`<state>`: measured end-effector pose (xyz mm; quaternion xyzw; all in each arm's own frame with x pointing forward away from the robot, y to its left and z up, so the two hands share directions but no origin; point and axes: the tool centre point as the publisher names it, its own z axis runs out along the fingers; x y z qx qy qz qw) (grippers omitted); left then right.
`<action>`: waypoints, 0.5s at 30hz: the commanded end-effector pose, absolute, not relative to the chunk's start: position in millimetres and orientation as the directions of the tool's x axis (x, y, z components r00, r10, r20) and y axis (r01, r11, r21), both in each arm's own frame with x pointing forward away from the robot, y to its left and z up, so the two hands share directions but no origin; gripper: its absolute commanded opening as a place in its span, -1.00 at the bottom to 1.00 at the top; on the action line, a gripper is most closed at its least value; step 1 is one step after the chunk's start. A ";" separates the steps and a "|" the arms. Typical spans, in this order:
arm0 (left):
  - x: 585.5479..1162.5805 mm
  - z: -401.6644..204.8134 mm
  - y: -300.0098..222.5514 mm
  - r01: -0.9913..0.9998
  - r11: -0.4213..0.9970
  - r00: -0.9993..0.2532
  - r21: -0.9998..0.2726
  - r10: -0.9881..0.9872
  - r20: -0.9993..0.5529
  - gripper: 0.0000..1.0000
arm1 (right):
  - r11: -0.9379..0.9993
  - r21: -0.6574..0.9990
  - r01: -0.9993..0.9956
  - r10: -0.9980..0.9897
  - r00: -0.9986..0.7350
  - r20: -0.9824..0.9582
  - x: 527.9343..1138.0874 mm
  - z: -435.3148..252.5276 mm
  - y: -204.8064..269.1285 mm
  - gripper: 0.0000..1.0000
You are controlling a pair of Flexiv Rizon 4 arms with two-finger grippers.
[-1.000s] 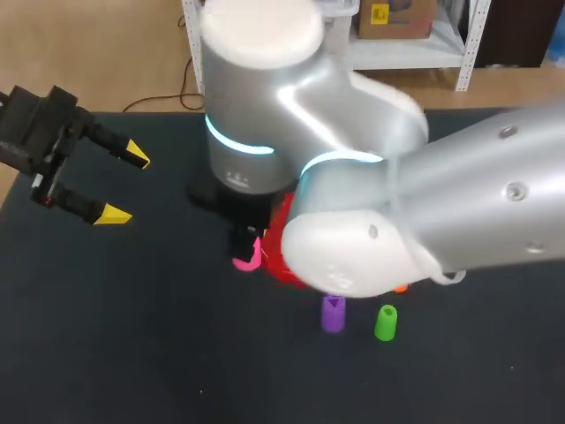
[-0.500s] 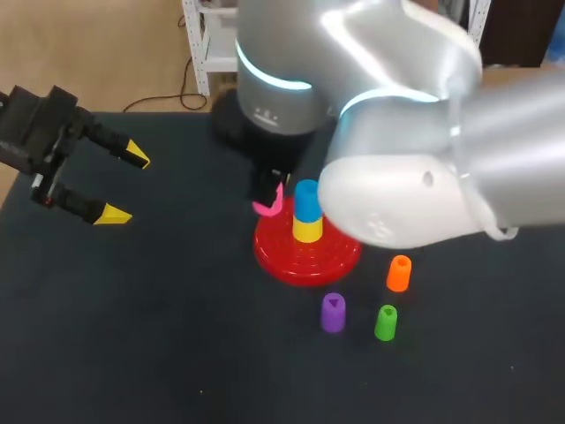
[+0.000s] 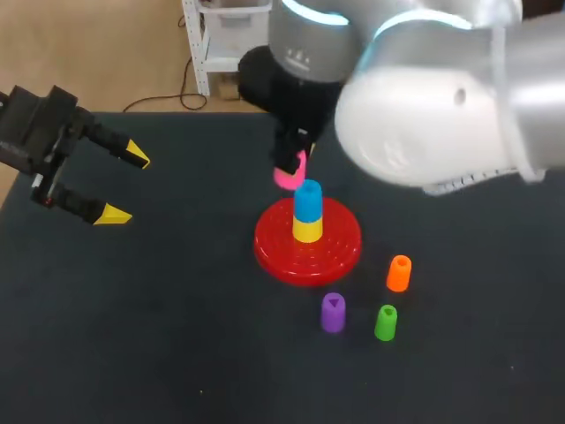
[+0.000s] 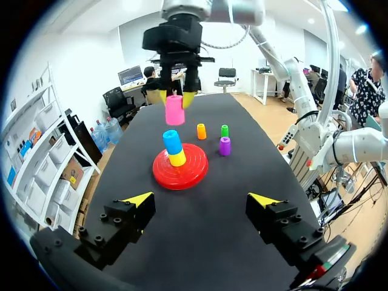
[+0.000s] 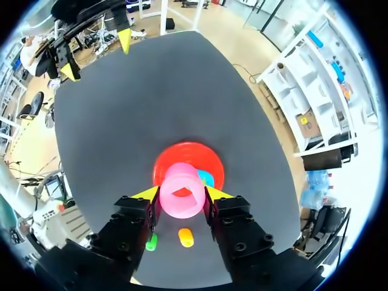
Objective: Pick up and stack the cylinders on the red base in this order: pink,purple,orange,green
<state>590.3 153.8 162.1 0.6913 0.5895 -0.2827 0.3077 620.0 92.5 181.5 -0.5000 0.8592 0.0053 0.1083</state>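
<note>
Pink cylinder (image 4: 174,110) held, apparently above red base (image 3: 272,256).

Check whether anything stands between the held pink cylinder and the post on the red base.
Nothing visible does. The right end effector holds the pink cylinder in the air close by the blue top of the post on the red base. The orange cylinder, purple cylinder and green cylinder stand aside.

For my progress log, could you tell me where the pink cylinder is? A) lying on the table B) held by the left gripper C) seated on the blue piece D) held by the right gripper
D: the right gripper clamps the pink cylinder from both sides in mid-air.
</note>
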 end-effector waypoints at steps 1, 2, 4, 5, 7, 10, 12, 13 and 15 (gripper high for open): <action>589.6 160.8 154.3 0.989 -0.115 0.149 0.097 0.638 -0.755 1.00 | 0.499 -0.072 -0.863 -0.860 -0.484 -0.162 632.0 185.6 95.2 -1.00; 589.6 160.8 154.3 0.989 -0.115 0.149 0.097 0.638 -0.755 1.00 | 0.504 -0.064 -0.861 -0.858 -0.491 -0.151 633.3 183.6 94.9 -1.00; 589.6 160.8 154.3 0.989 -0.115 0.149 0.097 0.638 -0.755 1.00 | 0.514 -0.063 -0.855 -0.851 -0.501 -0.157 636.3 179.8 94.1 -1.00; 589.6 160.8 154.3 0.989 -0.115 0.149 0.097 0.638 -0.755 1.00 | 0.519 -0.057 -0.853 -0.849 -0.507 -0.149 636.9 177.0 93.9 -1.00; 589.6 160.8 154.3 0.989 -0.115 0.149 0.097 0.638 -0.755 1.00 | 0.531 -0.054 -0.846 -0.842 -0.520 -0.143 637.8 172.4 93.9 -1.00; 589.6 160.8 154.3 0.989 -0.115 0.149 0.097 0.638 -0.755 1.00 | 0.543 -0.046 -0.839 -0.835 -0.533 -0.137 639.0 167.2 93.2 -1.00; 589.6 160.8 154.3 0.989 -0.115 0.149 0.097 0.638 -0.755 1.00 | 0.558 -0.044 -0.829 -0.826 -0.549 -0.129 640.6 163.2 90.4 -1.00; 589.6 160.8 154.3 0.989 -0.115 0.149 0.097 0.638 -0.755 1.00 | 0.559 -0.040 -0.828 -0.825 -0.552 -0.123 641.1 162.0 89.1 -1.00; 589.6 160.8 154.3 0.989 -0.115 0.149 0.097 0.638 -0.755 1.00 | 0.567 -0.043 -0.822 -0.820 -0.560 -0.117 641.9 161.4 87.3 -1.00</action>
